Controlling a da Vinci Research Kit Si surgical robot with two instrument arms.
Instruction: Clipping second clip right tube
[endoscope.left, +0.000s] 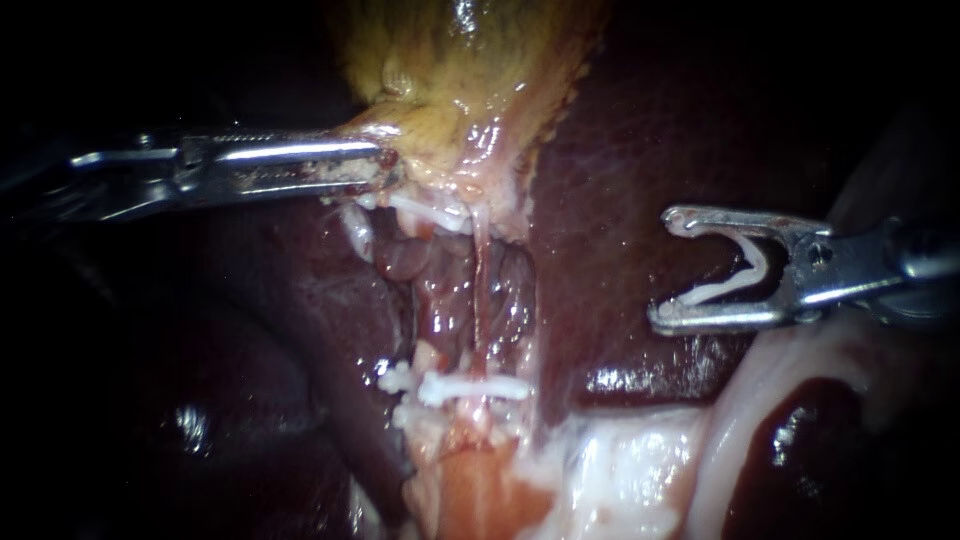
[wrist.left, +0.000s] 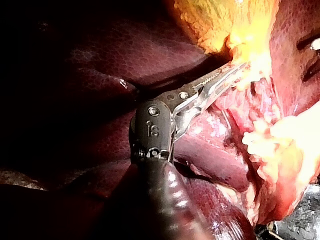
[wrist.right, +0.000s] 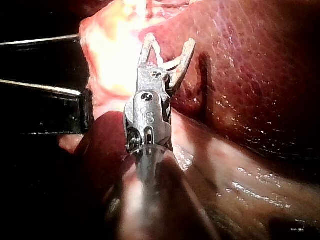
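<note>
My left instrument (endoscope.left: 385, 165) comes in from the left, its jaws shut on the lower edge of the yellow gallbladder (endoscope.left: 470, 70); the left wrist view shows the same hold (wrist.left: 237, 67). Below it a thin pale tube (endoscope.left: 479, 295) runs down a red groove in the liver. One white clip (endoscope.left: 430, 213) lies across the tissue at the groove's top, another white clip (endoscope.left: 472, 388) at its bottom. My right instrument (endoscope.left: 665, 268) hangs over the liver to the right of the tube, apart from it. Its wide jaws hold an open white clip (endoscope.left: 745, 280), also seen in the right wrist view (wrist.right: 172, 62).
Dark red liver (endoscope.left: 640, 140) fills the space between the groove and my right instrument. Pale white fatty tissue (endoscope.left: 640, 470) lies below, curving up under the right instrument's shaft. The left side is dark liver in shadow.
</note>
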